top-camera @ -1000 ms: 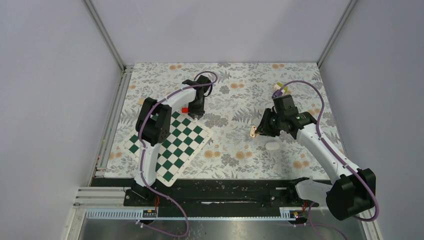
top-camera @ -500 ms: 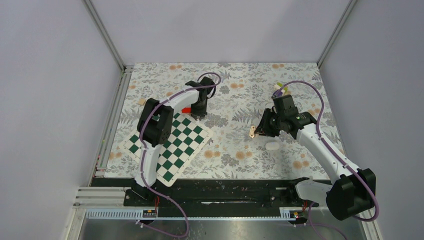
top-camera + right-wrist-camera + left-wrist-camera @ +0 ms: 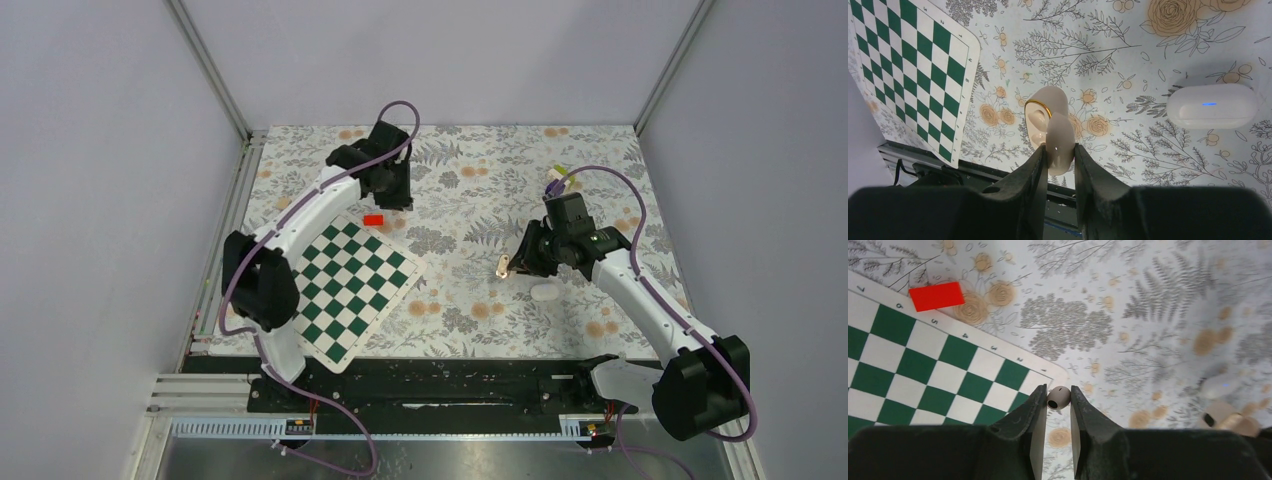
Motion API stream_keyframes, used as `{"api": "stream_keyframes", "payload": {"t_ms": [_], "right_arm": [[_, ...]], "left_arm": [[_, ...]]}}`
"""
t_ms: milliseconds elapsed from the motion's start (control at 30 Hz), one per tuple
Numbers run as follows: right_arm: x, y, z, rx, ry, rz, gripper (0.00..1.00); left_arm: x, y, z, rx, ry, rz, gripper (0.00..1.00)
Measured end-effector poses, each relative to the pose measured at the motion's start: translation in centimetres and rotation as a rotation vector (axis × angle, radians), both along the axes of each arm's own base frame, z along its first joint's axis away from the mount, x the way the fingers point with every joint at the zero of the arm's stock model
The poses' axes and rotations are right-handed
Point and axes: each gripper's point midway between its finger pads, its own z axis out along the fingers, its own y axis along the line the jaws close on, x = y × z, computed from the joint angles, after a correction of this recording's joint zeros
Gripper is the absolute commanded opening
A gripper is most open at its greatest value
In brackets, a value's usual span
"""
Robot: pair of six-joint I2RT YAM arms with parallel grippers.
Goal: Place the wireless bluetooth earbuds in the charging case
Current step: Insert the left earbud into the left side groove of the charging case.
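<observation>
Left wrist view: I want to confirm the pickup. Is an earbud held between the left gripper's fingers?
Yes, the fingertips of the left gripper pinch a small pale earbud.

Left gripper (image 3: 1058, 391) pinched closed, right gripper (image 3: 1060, 149) clamped

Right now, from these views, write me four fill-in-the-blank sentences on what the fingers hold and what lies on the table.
1. The earbud is pinched between the fingers of the ____ arm.
2. The right fingers hold a beige piece with a ____ rim.
3. The flat rectangle beside the chessboard is ____.
4. The closed white case shows a ____ light.

Missing: left, gold, red, blue.
</observation>
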Motion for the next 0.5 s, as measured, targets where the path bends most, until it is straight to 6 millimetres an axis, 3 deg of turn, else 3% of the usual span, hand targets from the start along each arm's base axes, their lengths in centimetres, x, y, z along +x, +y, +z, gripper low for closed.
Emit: {"api": "stream_keyframes", "payload": {"t_ms": [167,500], "right_arm": [[0.1,0.5,0.2,0.028,-0.004,0.009,0.0],[0.2,1.6,0.9,0.087,-0.018,0.045,0.0]], "left_arm": [[-0.9,-1.0,3.4,-0.114,-0.046,-0.001,0.05],[-2.9,-3.5,3.5,-0.226,0.011,-0.108,0.04]]}}
